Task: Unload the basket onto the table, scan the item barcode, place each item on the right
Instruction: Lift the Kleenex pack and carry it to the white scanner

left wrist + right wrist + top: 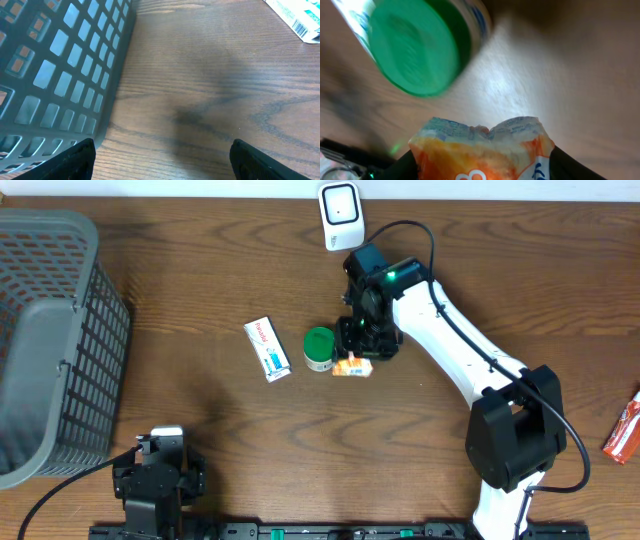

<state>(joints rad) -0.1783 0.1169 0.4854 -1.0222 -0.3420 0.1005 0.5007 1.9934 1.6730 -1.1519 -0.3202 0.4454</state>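
The item, an orange and white snack packet (480,150), is held above the table, just right of a green-lidded jar (319,348). My right gripper (360,352) is raised, holding the packet (352,367). In the right wrist view both dark fingers press the packet's sides and its top edge buckles inward, so the gripper (480,169) is shut on it. A white barcode scanner (340,213) stands at the table's far edge, behind the right arm. My left gripper (162,160) rests open near the front left, with only bare wood between its fingers.
A grey mesh basket (50,340) fills the left side, close to the left gripper. A white box with a barcode (267,348) lies left of the jar (415,45). A red packet (625,430) sits at the right edge.
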